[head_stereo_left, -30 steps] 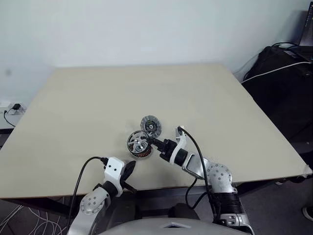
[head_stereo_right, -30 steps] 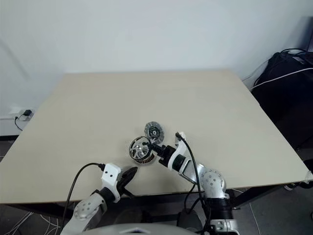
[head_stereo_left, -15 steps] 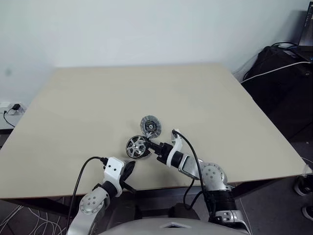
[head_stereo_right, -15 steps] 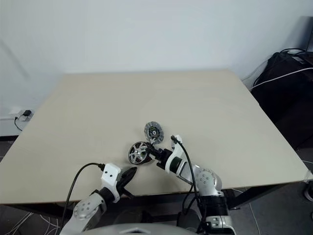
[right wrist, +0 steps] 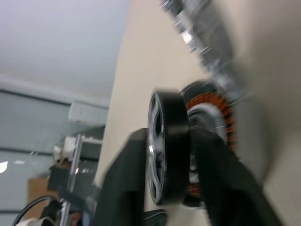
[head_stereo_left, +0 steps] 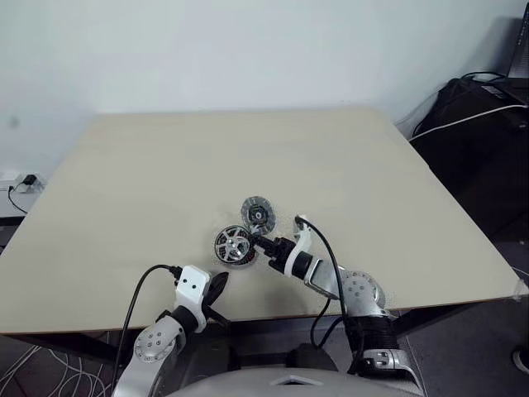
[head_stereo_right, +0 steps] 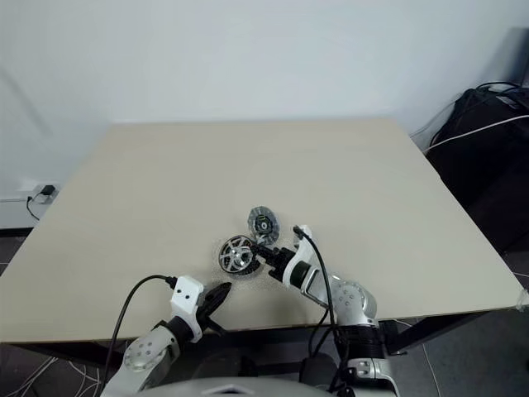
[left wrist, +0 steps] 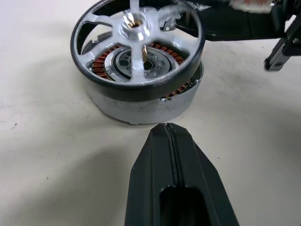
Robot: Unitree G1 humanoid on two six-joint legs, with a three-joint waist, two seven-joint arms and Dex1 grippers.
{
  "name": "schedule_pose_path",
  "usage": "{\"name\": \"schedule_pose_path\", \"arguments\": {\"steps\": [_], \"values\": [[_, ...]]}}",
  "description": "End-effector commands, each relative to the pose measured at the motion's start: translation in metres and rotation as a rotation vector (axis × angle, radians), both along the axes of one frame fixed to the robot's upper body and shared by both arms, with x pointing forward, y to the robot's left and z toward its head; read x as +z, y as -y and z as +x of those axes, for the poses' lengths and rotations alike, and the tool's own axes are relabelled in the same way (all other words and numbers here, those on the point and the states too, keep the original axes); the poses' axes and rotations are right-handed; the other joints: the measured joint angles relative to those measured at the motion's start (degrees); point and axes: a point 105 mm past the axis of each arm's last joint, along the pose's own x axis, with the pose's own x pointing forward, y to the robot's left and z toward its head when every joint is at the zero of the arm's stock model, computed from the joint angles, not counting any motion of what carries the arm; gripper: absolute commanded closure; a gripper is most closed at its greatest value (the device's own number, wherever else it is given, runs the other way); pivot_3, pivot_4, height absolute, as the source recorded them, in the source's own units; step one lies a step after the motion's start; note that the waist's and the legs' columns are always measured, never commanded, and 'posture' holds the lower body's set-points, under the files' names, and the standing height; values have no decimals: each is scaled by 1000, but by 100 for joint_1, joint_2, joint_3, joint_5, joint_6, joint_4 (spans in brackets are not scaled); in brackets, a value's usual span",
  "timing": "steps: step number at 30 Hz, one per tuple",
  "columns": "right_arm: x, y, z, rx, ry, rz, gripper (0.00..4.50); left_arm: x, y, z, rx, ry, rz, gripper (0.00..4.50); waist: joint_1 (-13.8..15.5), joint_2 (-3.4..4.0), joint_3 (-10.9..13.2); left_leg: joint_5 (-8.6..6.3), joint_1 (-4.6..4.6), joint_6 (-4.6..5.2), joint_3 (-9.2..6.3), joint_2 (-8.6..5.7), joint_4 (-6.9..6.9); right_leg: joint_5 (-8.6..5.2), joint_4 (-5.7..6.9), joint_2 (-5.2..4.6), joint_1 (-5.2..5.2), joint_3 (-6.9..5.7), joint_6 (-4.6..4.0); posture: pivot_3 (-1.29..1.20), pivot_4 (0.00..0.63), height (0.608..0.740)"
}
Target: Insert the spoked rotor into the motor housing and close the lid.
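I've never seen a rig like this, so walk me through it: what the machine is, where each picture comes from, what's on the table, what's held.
A two-armed humanoid robot stands at a beige table. Two pictures come from its head cameras, two from its wrists. The spoked rotor sits over the motor housing, whose copper windings show beneath it. The right gripper has its two black fingers either side of the spoked rotor's rim. The lid sits tilted just behind. The left gripper is shut, empty, pointing at the housing.
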Motion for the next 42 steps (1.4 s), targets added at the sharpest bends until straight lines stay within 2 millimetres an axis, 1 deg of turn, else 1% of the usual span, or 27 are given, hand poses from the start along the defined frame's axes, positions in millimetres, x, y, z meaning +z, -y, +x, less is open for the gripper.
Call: {"name": "schedule_pose_path", "arguments": {"steps": [1, 4, 9, 12, 15, 17, 19, 21, 23, 24, 26, 28, 30, 35, 42], "values": [[13, 3, 6, -14, 45, 19, 1821, 12, 3, 6, -5, 56, -19, 4500, -11, 1, 0, 0, 0, 0, 0, 0, -1, 0, 0, 0, -1, 0, 0, 0, 0, 740], [13, 6, 4, -16, 46, 18, 813, 11, 4, 6, -7, 54, -20, 4500, -18, 1, 0, 0, 1, 0, 0, 1, -5, 0, 2, 2, -4, 1, -1, 0, 0, 740], [25, 13, 3, -43, 83, 39, 813, 12, 4, 6, -8, 53, -22, 4500, -6, 2, 1, 0, 0, 0, 0, 1, -5, 0, 2, 0, -4, 1, -1, 0, 0, 740], [44, 15, -1, -40, 139, 71, 813, 12, 4, 5, -8, 52, -23, 4500, -5, 2, 1, 0, -1, 0, 0, 0, -5, -1, 1, 0, -4, 2, 0, 0, 0, 740], [66, 12, -9, -7, 220, 65, 1460, 13, 4, 5, -9, 52, -24, 4500, -7, 4, 2, 0, -1, 0, 0, 1, -8, -1, 0, 0, -6, 2, 0, 0, 0, 740], [79, 7, -16, 37, 290, 11, 2057, 13, 4, 5, -9, 52, -25, 4500, -12, 6, 3, 0, 0, 0, 0, 1, -10, -1, 0, 0, -7, 2, -1, 0, 0, 740], [84, 0, -22, 93, 352, -87, 2728, 13, 4, 4, -12, 53, -27, 4500, -13, 6, 3, 0, 0, 0, 0, 1, -9, -1, 1, 0, -7, 2, -1, 0, 0, 740], [76, -5, -22, 126, 368, -196, 3401, 13, 5, 5, -18, 53, -29, 4500, -13, 2, 1, 0, 0, 0, 0, 1, -9, -2, 0, 0, -7, 2, -2, 0, 0, 740], [59, -10, -16, 148, 378, -355, 4015, 13, 6, 5, -23, 54, -30, 4500, -15, 1, 0, 0, 1, 0, 0, 1, -9, -2, 1, 0, -6, 1, -2, 0, 0, 740], [52, -13, -15, 161, 385, -409, 4398, 13, 6, 6, -24, 54, -31, 4500, -13, 1, 0, 0, 1, 0, 1, 0, -8, -2, 1, 0, -6, 0, -2, 0, 0, 740], [45, -23, -14, 199, 393, -443, 4456, 13, 8, 6, -29, 55, -33, 4500, -7, 0, 0, 0, 1, -1, 1, 0, -5, -2, 2, 0, -6, -1, -2, 0, 0, 740], [44, -38, -16, 252, 416, -442, 4456, 12, 8, 6, -31, 56, -35, 4500, -7, -1, 2, 1, 0, -1, 1, 0, -3, -2, 2, 1, -6, -2, -2, 0, 0, 740], [46, -48, -16, 281, 435, -431, 4456, 11, 8, 7, -30, 56, -34, 4500, -6, -3, 2, 1, -1, -1, 1, 1, -2, -2, 2, 3, -6, -3, -2, 0, 0, 740], [50, -62, -14, 326, 461, -414, 4456, 9, 7, 6, -24, 55, -35, 4500, 3, -13, -3, 1, -3, 0, 2, 0, 5, -1, 2, 4, -3, -5, -2, 0, 0, 740], [41, -76, -14, 379, 467, -449, 4456, 12, 9, 5, -17, 59, -39, 4500, -8, -15, -4, 1, -1, -1, 2, 2, 3, -1, 5, 5, -3, -7, -2, 0, 0, 740]]}}
